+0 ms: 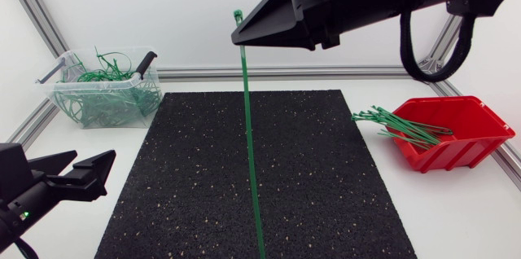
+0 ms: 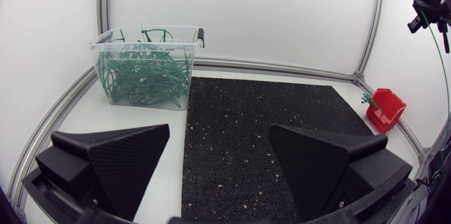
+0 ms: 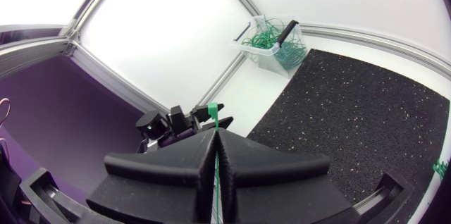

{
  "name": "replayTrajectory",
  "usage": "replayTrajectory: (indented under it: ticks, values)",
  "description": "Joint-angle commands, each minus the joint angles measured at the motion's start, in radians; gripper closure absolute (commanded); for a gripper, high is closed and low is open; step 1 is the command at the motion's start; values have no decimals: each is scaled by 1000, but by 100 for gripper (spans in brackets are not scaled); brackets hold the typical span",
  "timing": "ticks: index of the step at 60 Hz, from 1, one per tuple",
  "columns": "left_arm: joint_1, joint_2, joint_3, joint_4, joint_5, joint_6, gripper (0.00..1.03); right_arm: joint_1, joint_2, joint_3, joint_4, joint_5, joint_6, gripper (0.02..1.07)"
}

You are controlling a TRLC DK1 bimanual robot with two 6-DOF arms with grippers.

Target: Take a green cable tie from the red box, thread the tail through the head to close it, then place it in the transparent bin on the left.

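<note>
The right claw [image 1: 237, 37] is raised high over the mat [image 1: 326, 177], pinching 1 green tie [image 1: 251, 153] near its head. The head pokes just past the fingertips and the tail hangs straight, unthreaded, over the mat's middle. The left claw [image 1: 94, 161] sits low at the surface's [image 1: 464, 218] near-left corner, spread wide with nothing between its 2 fingers [image 2: 120, 160], facing the mat. The bin stands at the far-left corner, beside the mat, holding a tangle of green ties. The red box [image 1: 464, 141] sits right of the mat, with loose ties [image 1: 399, 125] sticking out over its rim.
</note>
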Motion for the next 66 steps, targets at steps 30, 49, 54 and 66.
replayTrajectory:
  ticks: [30,49,54,66]
  values:
    - [-185,200,300,-194,11,-122,4,37,-107,-64,77,261,239,101]
    - [-278,280,377,-234,10,-188,4,68,-114,-53,30,491,357,101]
    - [-294,299,398,-246,10,-200,4,94,-103,-35,-4,574,363,101]
    - [-389,342,439,-240,-42,-215,4,121,-16,65,-145,688,385,101]
